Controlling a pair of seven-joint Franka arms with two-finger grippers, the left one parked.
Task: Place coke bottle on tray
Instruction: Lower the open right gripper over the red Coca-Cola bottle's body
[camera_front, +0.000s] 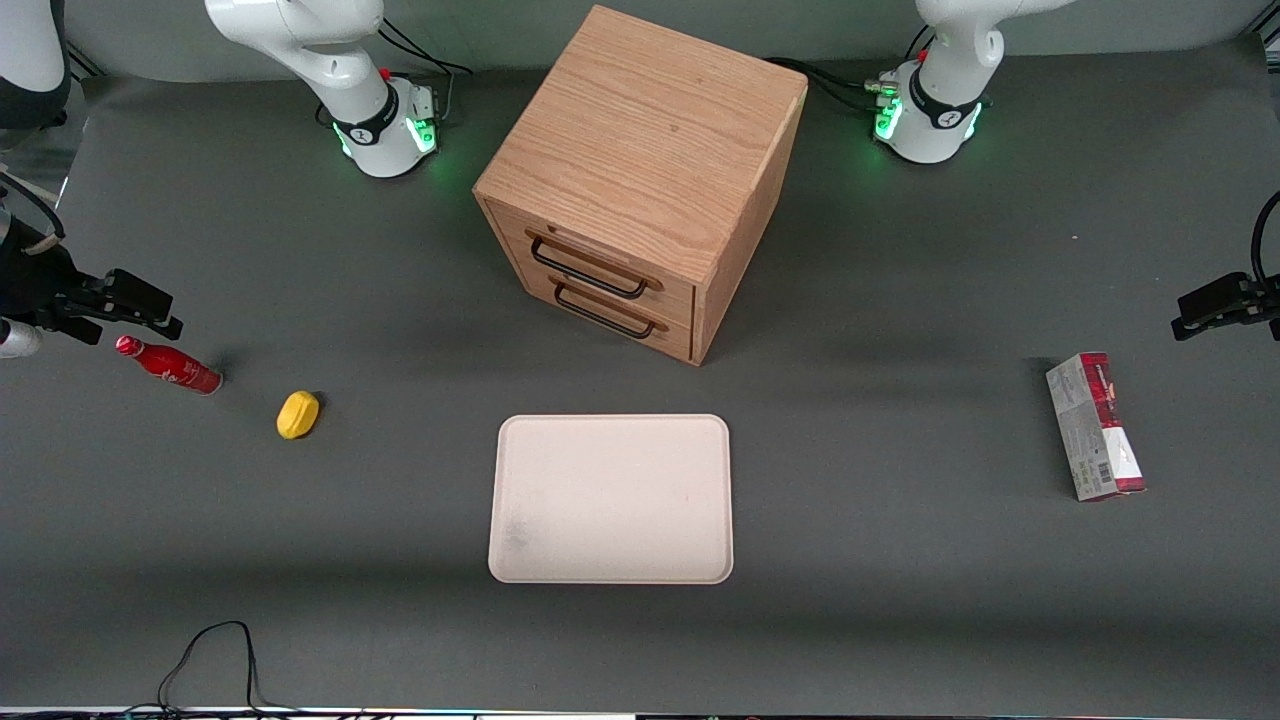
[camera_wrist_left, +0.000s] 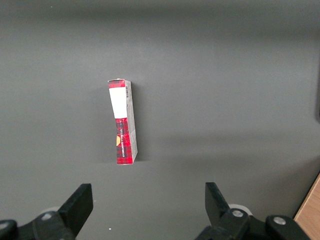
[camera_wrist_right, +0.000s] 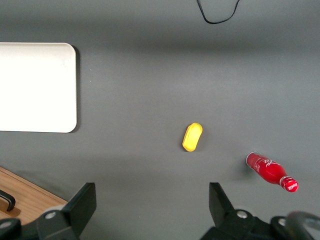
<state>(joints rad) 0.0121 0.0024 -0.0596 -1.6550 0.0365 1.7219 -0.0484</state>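
Hovering above the table at the working arm's end, the gripper (camera_front: 140, 305) has its fingers (camera_wrist_right: 82, 202) spread wide with nothing between them, and points almost straight down. The coke bottle (camera_front: 168, 365) lies on its side on the dark table (camera_front: 900, 600), just beside and below the gripper. A yellow lump (camera_front: 298, 414) lies near the bottle. The tray (camera_front: 611, 499) rests well apart, in front of the wooden drawer cabinet (camera_front: 640, 180)

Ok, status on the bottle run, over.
Tool open, empty, above the table near the bottle. Bottle lying on the table, untouched. Tray bare. Lemon sits between bottle and tray.
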